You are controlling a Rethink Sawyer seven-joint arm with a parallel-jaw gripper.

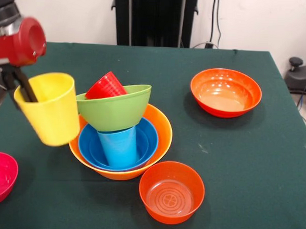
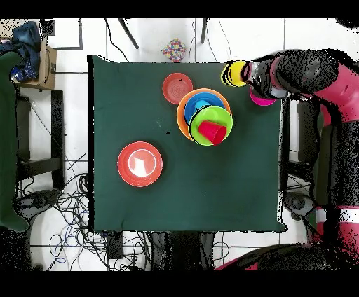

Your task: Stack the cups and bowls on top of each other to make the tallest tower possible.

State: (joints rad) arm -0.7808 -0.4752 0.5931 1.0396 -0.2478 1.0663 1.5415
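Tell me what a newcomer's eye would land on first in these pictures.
First, the yellow cup, held tilted above the table at the front view's left by the end effector, one finger inside its rim. Next, the tower beside it: pale orange bowl, blue bowl, upright light blue cup, lime green bowl tipped on top, red cup lying inside it. Two red-orange bowls sit apart on the green cloth.
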